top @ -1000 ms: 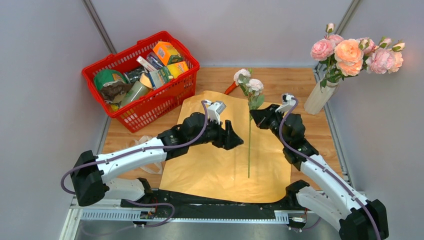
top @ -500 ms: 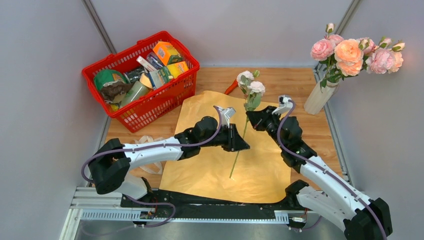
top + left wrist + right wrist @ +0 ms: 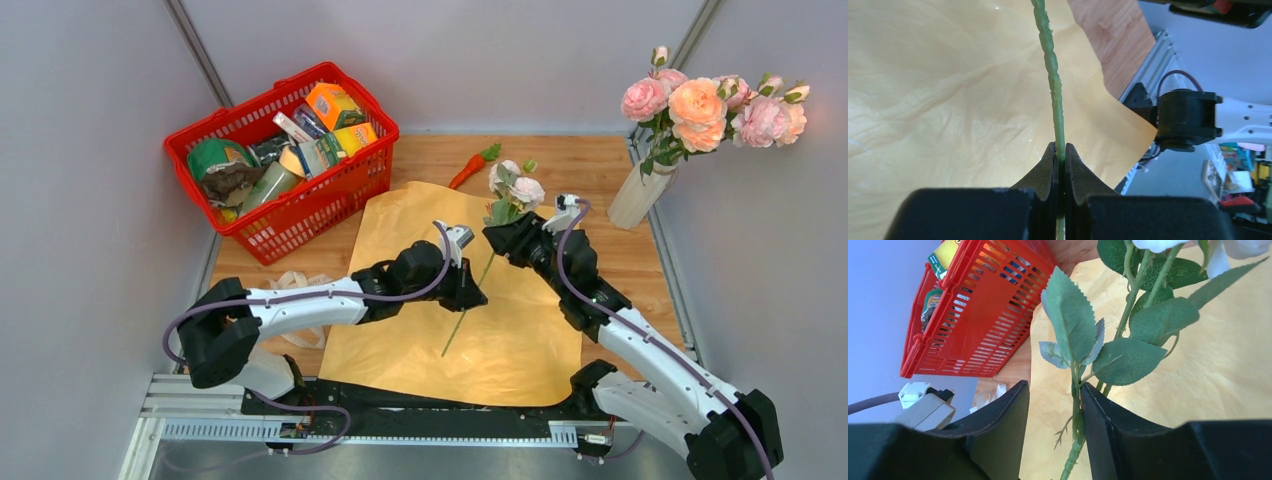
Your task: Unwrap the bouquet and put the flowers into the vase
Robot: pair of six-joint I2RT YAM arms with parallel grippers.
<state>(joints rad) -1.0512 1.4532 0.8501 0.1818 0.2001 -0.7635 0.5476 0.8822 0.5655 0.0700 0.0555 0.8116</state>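
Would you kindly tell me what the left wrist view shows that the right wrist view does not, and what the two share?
Only the left wrist view shows the left gripper shut on the bare green stem, low on its leafless length. Only the right wrist view shows the right gripper with its jaws apart on either side of the stem, the serrated leaves above them, and the red basket. Both show that stem and the yellow wrapping paper spread beneath it.
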